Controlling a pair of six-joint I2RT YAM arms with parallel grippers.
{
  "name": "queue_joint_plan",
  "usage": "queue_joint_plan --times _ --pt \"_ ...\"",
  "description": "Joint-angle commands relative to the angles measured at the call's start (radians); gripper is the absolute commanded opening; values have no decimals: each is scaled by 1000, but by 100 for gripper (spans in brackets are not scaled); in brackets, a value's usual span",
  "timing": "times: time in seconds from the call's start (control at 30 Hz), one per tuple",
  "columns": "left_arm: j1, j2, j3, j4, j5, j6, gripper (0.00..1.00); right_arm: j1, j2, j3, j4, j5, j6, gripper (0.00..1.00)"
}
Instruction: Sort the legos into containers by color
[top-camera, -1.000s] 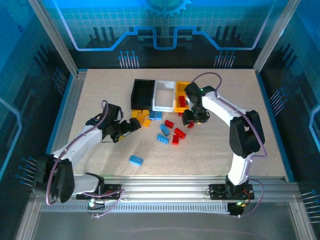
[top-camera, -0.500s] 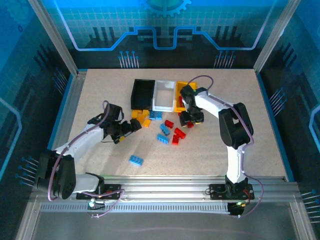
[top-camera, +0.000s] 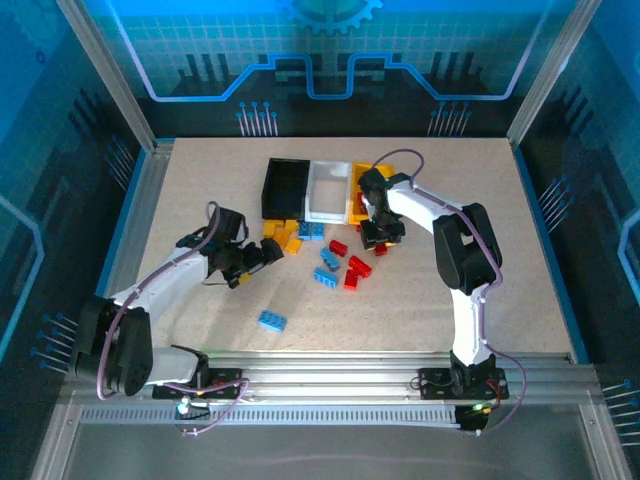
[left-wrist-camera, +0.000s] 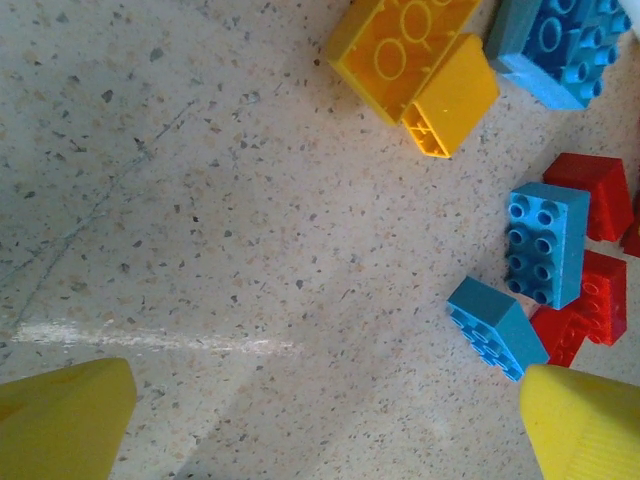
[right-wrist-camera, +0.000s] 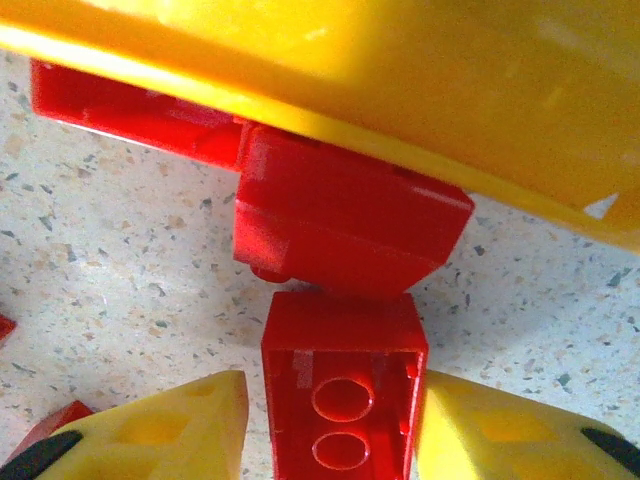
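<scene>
My right gripper (right-wrist-camera: 335, 430) is closing on a red lego (right-wrist-camera: 342, 400) lying hollow side up on the table. Its right finger presses the brick; a sliver of table shows at the left tip. A second red lego (right-wrist-camera: 345, 230) lies just beyond, against the yellow container (right-wrist-camera: 400, 90). In the top view the right gripper (top-camera: 375, 240) sits at the near end of the yellow container (top-camera: 362, 178), beside the white (top-camera: 328, 190) and black (top-camera: 285, 187) ones. My left gripper (top-camera: 258, 252) is open over bare table (left-wrist-camera: 325, 420), left of the brick pile.
Loose legos lie near the containers: yellow ones (top-camera: 283, 237), blue ones (top-camera: 325, 277) and red ones (top-camera: 358, 266). One blue brick (top-camera: 272, 320) lies alone nearer the arms. In the left wrist view, blue (left-wrist-camera: 545, 243), yellow (left-wrist-camera: 410, 50) and red (left-wrist-camera: 595, 195) bricks lie ahead to the right.
The right gripper's jaws have closed in on the red lego, and the right arm has swung a little left toward the yellow container. The left arm has stayed put.
</scene>
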Motion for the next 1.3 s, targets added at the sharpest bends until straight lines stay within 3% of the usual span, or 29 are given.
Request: queue_joint_plan --times 0.0,0.17,0.5,0.7,0.87,1.1,1.27 --pt "-5 22 30 4 30 4 99 -11 -9 -7 -17 8 0 44" --pt "-6 22 19 19 36 -5 99 -12 -63 -47 -10 10 12 35" --pt "-6 25 19 38 45 -13 99 -34 -254 -139 -35 -48 62 33" --pt "-7 43 24 49 56 -10 99 -61 -327 -55 -68 -103 101 33" --pt "-6 57 39 43 68 -4 99 -104 -237 121 -69 -164 136 33" --pt "-5 48 53 -30 63 46 99 -127 36 455 -144 -173 126 33" --pt "-5 34 59 -95 51 86 99 -139 197 602 -169 -183 146 34"
